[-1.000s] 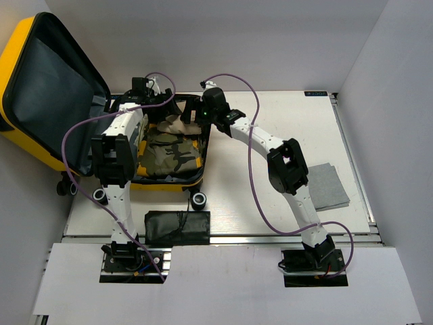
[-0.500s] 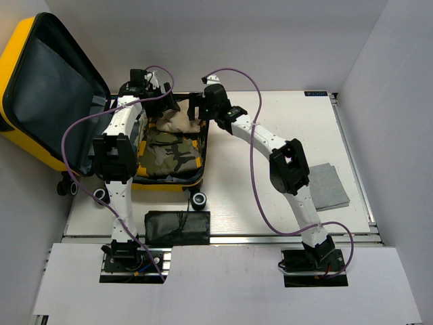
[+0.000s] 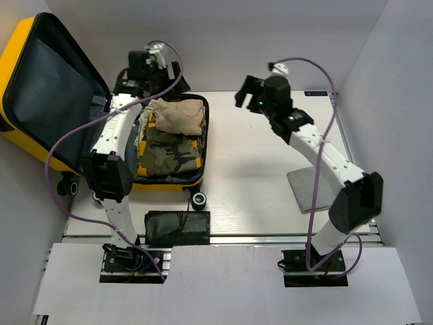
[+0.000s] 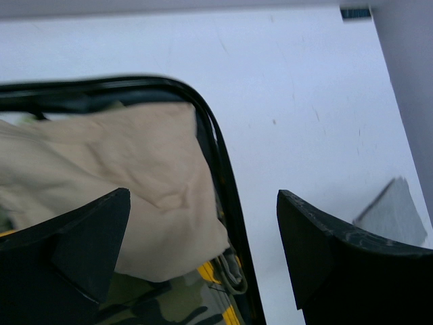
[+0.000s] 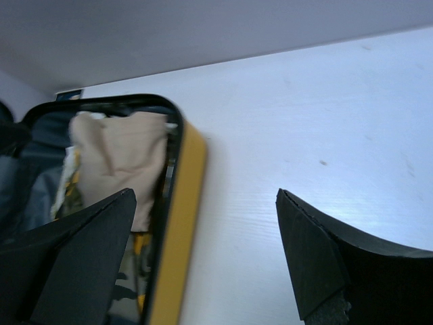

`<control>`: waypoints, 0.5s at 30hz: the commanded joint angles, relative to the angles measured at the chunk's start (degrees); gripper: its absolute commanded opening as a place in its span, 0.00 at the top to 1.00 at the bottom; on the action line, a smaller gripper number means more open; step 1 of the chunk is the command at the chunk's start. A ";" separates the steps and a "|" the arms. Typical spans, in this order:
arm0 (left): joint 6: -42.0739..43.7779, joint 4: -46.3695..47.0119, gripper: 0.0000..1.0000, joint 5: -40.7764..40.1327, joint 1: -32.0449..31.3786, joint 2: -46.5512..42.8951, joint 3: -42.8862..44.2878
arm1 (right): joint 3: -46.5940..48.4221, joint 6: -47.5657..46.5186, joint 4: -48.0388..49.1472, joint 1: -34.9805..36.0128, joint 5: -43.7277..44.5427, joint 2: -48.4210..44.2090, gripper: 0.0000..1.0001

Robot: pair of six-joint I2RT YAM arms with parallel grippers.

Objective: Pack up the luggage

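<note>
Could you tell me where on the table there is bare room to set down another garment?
Bare: the wide white table stretch between the luggage and the grey cloth. Crowded: the left side, where luggage and black pouch sit.

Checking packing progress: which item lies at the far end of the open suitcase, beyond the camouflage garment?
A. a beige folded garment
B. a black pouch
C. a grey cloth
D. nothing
A: the beige folded garment lies inside the luggage just beyond the camouflage garment, while the grey cloth and black pouch lie outside on the table.
</note>
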 commanded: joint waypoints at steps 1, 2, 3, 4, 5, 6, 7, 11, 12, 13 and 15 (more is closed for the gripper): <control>0.37 -0.40 0.02 2.69 -2.93 1.23 -6.55 | -9.43 3.75 -1.99 -3.16 3.90 -4.33 0.11; 0.28 1.44 0.02 3.04 -3.46 0.88 -10.04 | -11.47 4.19 -2.77 -3.95 5.13 -7.65 0.11; 0.02 2.41 0.02 3.74 -4.33 0.79 -11.90 | -13.58 4.63 -3.13 -5.96 5.92 -9.08 0.11; -0.15 3.47 0.02 4.61 -4.34 0.88 -13.05 | -17.34 4.98 -3.48 -6.42 6.45 -10.48 0.11; -0.16 5.05 0.02 5.32 -5.04 1.22 -15.15 | -19.12 5.25 -4.09 -7.12 7.85 -13.37 0.11; -0.07 5.93 0.02 5.94 -5.04 2.10 -16.05 | -20.88 5.51 -5.06 -8.78 8.47 -14.70 0.11; 0.19 6.11 0.02 6.03 -5.65 2.98 -16.58 | -22.55 6.04 -5.76 -9.23 8.74 -16.02 0.11; 0.81 3.84 0.02 5.41 -5.66 8.25 -15.35 | -29.13 7.10 -9.28 -13.09 8.92 -21.83 0.11; 1.07 3.83 0.02 5.59 -5.66 8.87 -15.09 | -30.03 7.10 -9.55 -13.36 8.92 -22.71 0.11; 1.42 4.00 0.02 5.85 -6.18 9.48 -15.09 | -30.90 7.01 -10.16 -14.41 8.92 -23.41 0.11; 2.21 4.01 0.02 5.94 -6.19 9.67 -14.04 | -32.40 6.92 -11.21 -15.12 8.83 -25.35 0.11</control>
